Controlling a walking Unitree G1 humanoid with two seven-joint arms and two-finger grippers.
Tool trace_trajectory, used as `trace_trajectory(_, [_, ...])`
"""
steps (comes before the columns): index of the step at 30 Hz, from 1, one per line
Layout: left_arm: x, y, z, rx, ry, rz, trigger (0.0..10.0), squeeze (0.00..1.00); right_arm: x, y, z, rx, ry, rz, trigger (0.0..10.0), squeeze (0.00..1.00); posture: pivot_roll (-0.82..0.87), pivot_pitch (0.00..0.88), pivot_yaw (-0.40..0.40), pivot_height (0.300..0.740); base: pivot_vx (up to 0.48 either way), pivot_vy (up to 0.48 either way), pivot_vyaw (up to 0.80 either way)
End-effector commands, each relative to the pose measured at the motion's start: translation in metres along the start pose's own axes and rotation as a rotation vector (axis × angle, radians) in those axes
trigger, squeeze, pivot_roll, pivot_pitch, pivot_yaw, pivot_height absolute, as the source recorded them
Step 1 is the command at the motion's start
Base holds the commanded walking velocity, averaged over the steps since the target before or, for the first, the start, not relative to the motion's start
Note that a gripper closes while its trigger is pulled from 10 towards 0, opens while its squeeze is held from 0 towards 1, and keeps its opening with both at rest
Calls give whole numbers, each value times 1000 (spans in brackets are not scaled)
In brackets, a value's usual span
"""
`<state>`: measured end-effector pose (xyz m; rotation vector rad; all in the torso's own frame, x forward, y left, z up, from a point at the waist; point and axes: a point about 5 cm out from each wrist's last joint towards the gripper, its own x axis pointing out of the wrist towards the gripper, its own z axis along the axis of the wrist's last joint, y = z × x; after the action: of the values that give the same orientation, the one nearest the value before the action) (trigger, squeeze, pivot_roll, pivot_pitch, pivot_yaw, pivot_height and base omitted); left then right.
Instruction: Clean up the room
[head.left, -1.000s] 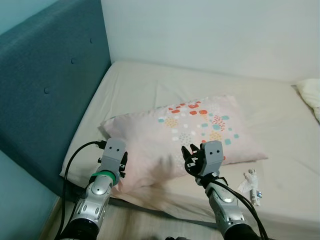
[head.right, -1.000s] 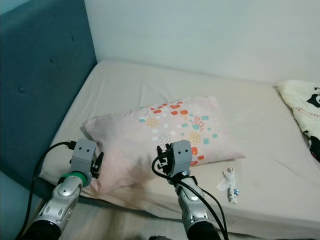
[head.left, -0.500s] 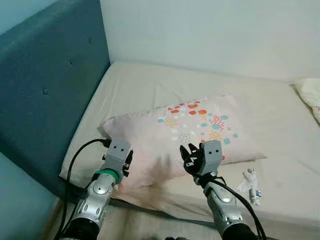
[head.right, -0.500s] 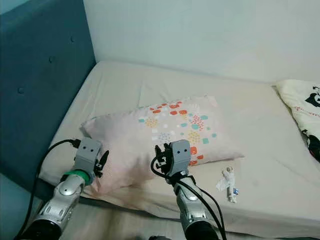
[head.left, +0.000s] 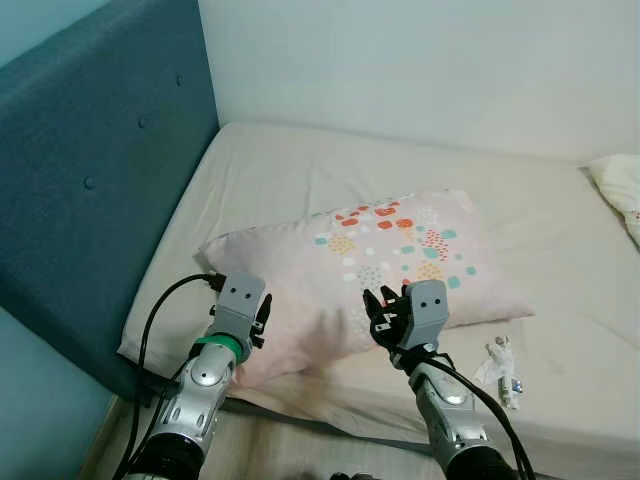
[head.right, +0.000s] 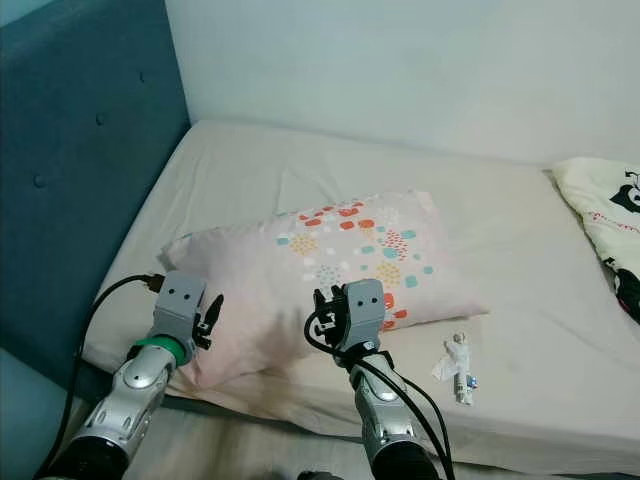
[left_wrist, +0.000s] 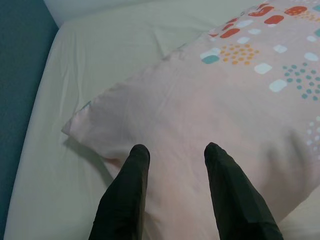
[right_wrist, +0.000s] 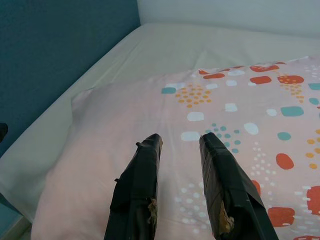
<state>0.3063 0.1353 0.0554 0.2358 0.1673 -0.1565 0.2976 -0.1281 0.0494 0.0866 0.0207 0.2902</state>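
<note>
Here, a pale pink pillow (head.left: 375, 270) printed with orange, teal and white spots lies across the near half of a bed (head.left: 300, 170) covered in a beige sheet. The left gripper (left_wrist: 172, 150) hovers over the pillow's near corner, jaws apart and holding nothing. The right gripper (right_wrist: 177, 140) hangs above the pillow's near edge, jaws likewise apart and empty. A small crumpled white wrapper (head.left: 503, 370) rests on the sheet just in front of the pillow's right end. A teal padded headboard (head.left: 90, 170) stands along the bed's left side, and a cartoon-printed blanket (head.right: 605, 215) lies at the right edge.
</note>
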Motion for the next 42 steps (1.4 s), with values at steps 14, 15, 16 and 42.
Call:
trace_trajectory(14, [-2, -6, -4, 101, 3, -28, 10000, 0, -3, -5, -2, -6, 10, -27, 10000, 0, 24, 53, -3, 740, 0, 0, 0])
trace_trajectory(15, [-2, -6, -4, 101, 3, -28, 10000, 0, -3, -5, -2, -6, 10, -27, 10000, 0, 24, 53, -3, 740, 0, 0, 0])
trace_trajectory(16, [-2, -6, -4, 100, 3, -26, 10000, 0, -3, -5, -2, -6, 11, -28, 10000, 0, 24, 53, -3, 740, 0, 0, 0])
trace_trajectory(42, [-1, -6, -3, 99, 1, -19, 10000, 0, -2, -6, -2, -10, 18, -36, 10000, 0, 24, 56, -4, 685, 0, 0, 0])
